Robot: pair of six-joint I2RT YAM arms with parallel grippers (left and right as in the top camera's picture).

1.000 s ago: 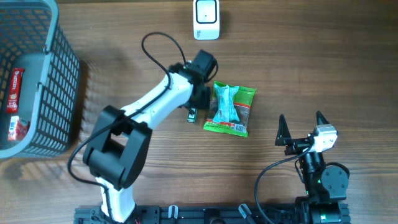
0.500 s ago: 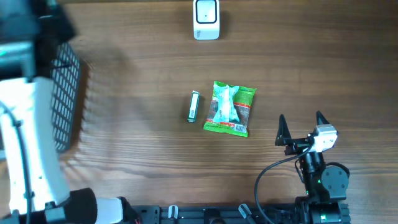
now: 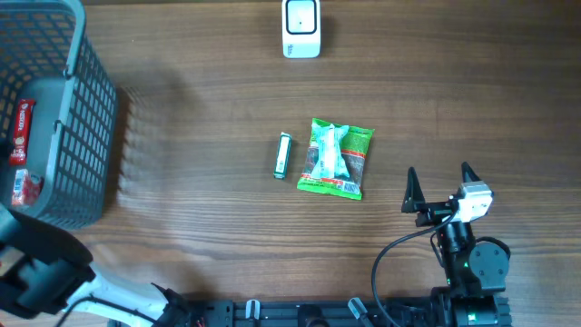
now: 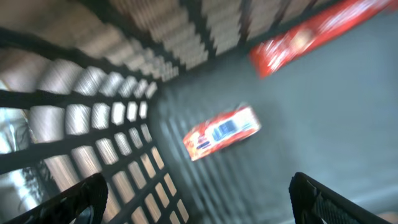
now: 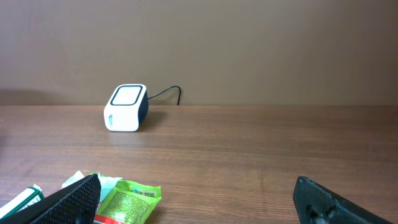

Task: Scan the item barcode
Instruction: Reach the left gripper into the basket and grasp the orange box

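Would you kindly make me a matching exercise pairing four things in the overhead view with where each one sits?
1 white scanner
2 green snack bag
3 slim green-and-white pack
4 red wrappers

A inside the grey basket
B top middle of the view
C centre, right of the pair
D centre, left of the pair

Pairs: 1-B, 2-C, 3-D, 4-A

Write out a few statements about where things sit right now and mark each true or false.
1. The green snack bag lies beside the small green pack, not touching it. True.
2. The scanner sits inside the basket. False: it stands on the table, well apart from the basket.
3. The right gripper is open and holds nothing. True.
4. The basket has nothing in it. False: red packets lie inside.
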